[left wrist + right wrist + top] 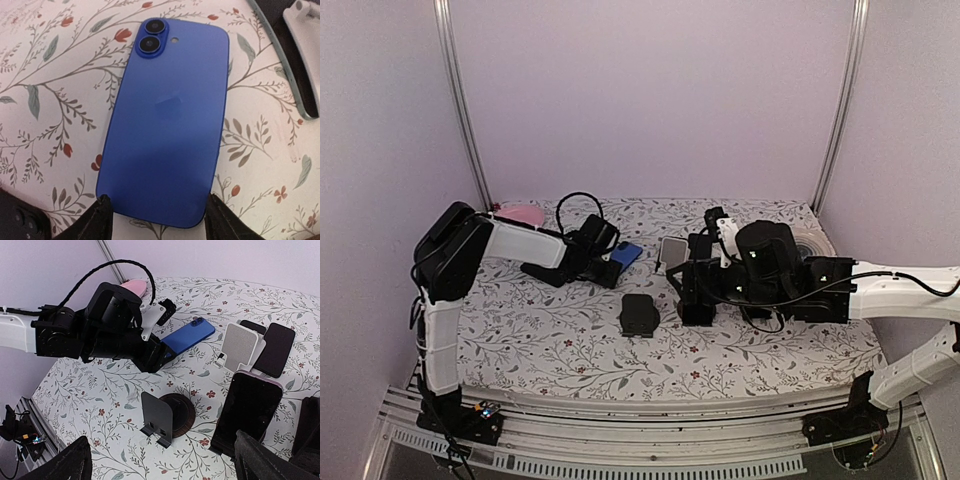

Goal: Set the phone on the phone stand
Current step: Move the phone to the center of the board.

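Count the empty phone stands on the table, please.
2. A black stand near the table's middle; a white stand beside the blue phone, to its right. Another may be hidden behind the upright phone.

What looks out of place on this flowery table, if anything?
Nothing is broken or spilled. One oddity: the blue phone lies flat, camera side up, on the table, while the black stand near the middle stands empty.
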`<move>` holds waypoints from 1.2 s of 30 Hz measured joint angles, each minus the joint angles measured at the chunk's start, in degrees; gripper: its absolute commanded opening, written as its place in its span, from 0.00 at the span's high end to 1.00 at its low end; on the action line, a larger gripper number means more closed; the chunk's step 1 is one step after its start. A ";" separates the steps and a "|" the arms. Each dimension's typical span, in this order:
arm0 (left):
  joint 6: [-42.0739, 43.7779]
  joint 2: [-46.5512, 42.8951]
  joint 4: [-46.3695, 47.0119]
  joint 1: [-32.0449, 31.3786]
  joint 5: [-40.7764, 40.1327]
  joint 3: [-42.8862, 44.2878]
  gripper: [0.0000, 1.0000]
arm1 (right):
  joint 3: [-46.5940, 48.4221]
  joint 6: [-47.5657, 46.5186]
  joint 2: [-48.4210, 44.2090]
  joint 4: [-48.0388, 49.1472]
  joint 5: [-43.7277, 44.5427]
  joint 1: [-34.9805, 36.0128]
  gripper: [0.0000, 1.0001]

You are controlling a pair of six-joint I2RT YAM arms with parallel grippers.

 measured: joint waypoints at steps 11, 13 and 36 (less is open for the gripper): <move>2.75 -3.32 -1.64 2.21 0.85 -3.72 0.07 | 0.00 0.00 1.88 0.22 -1.05 0.00 0.01; 3.67 -2.58 -2.25 3.19 1.75 -2.45 0.05 | 0.02 -0.02 1.88 0.22 -1.07 0.00 0.01; 10.25 6.84 -4.92 8.31 16.65 11.54 0.22 | 0.02 0.00 1.73 0.13 -1.57 0.00 0.01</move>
